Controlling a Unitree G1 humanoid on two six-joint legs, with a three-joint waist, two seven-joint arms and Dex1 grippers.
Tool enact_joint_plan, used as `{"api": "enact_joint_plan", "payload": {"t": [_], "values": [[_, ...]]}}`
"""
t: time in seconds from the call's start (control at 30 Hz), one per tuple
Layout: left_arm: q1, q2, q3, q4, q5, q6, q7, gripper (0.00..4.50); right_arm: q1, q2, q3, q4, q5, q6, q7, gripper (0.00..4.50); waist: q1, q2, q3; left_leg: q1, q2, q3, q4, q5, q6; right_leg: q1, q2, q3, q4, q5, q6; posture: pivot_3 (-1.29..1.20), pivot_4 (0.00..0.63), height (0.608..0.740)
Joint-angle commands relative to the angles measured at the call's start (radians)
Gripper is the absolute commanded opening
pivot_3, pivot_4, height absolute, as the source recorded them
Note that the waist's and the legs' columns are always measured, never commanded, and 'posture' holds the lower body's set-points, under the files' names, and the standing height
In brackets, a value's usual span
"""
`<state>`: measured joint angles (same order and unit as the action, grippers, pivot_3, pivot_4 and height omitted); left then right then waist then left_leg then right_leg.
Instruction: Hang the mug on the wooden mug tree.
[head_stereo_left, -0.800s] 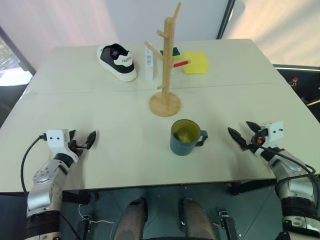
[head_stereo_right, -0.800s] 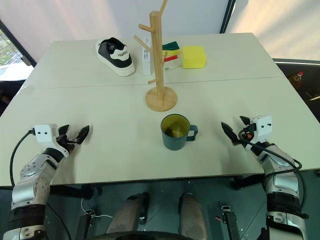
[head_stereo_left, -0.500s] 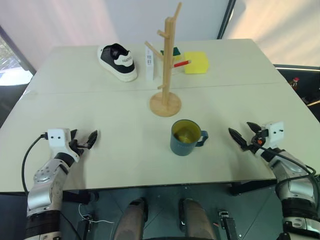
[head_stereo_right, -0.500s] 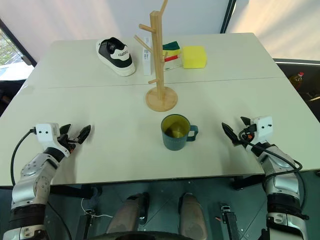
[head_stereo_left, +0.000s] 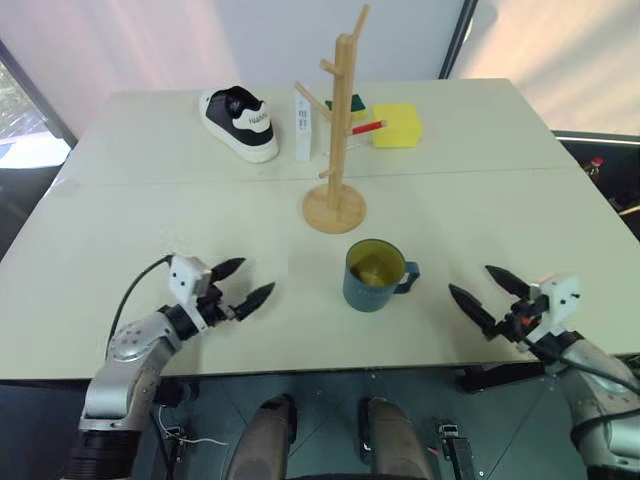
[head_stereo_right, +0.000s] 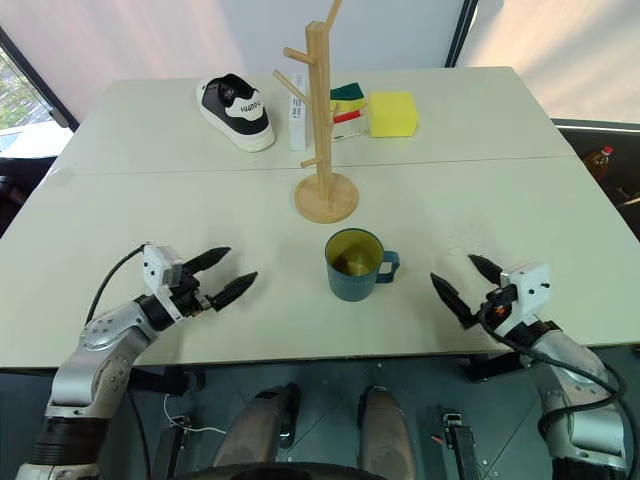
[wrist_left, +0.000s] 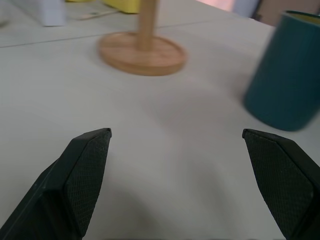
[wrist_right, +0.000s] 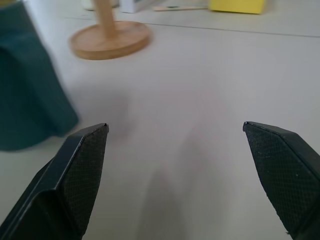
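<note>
Head stereo pair looks down over table (head_stereo_left: 200, 200); both wrist views sit low, close, sharing wooden mug tree (wrist_left: 142, 52) base, probably mug (wrist_right: 25, 85).

The left hand (head_stereo_left: 243, 282) now sits farther in over the pale tabletop (head_stereo_left: 150, 230) than it did a moment ago, closer to the dark teal-blue cylindrical mug with the yellow-green inside (head_stereo_left: 374, 276) though still well apart from it, and its two black fingers are spread as wide as before. The right hand (head_stereo_left: 485, 293) is lower in the head views, nearer the tabletop's front edge, and its black fingers (head_stereo_left: 469, 308) also stand as wide apart as before. Both hands are empty and point inward toward the mug.
</note>
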<state>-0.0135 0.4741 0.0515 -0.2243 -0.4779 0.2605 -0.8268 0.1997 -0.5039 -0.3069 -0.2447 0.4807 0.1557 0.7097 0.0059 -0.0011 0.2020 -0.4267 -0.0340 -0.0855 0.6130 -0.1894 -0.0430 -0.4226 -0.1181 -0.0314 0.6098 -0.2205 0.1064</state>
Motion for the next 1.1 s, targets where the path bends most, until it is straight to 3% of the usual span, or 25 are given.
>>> {"api": "enact_joint_plan", "payload": {"t": [0.03,0.23,0.83,0.97,1.1], "values": [[-0.004,0.047,-0.065,-0.103,-0.027,0.026,-0.096,4.50,0.010,0.044,0.064,-0.094,-0.026,-0.007,-0.042,4.48,-0.002,0.000,0.000,-0.001,0.000,0.000,0.000,0.000,0.000,0.000,0.000,0.000,-0.001,0.000,0.000,0.00,0.150,0.740],[-0.032,0.072,-0.109,-0.150,-0.025,0.033,-0.135,4.50,0.000,0.105,0.140,-0.077,-0.084,-0.041,-0.081,4.48,0.003,0.002,-0.001,-0.004,0.005,0.003,-0.002,-0.001,0.001,0.000,0.000,0.000,-0.012,0.001,-0.001,0.00,0.150,0.740],[-0.018,0.091,-0.102,-0.170,-0.020,-0.007,-0.178,4.50,-0.097,0.144,0.179,0.077,-0.143,-0.111,-0.096,4.48,0.005,0.002,-0.001,-0.003,0.005,0.003,-0.001,0.000,0.006,0.000,0.004,0.000,-0.010,0.004,-0.004,0.00,0.150,0.740],[-0.008,0.091,-0.099,-0.173,-0.016,-0.018,-0.170,4.50,-0.112,0.150,0.188,0.098,-0.145,-0.118,-0.093,3.23,0.005,0.002,-0.001,-0.003,0.004,0.004,-0.001,0.000,0.006,0.000,0.004,0.000,-0.009,0.004,-0.004,0.00,0.150,0.740],[-0.002,0.093,-0.094,-0.174,-0.017,-0.023,-0.165,4.50,-0.115,0.153,0.198,0.092,-0.136,-0.117,-0.086,1.06,0.005,0.002,-0.001,-0.002,0.004,0.003,-0.001,0.000,0.006,0.000,0.004,0.000,-0.007,0.004,-0.004,0.00,0.150,0.740]]}}
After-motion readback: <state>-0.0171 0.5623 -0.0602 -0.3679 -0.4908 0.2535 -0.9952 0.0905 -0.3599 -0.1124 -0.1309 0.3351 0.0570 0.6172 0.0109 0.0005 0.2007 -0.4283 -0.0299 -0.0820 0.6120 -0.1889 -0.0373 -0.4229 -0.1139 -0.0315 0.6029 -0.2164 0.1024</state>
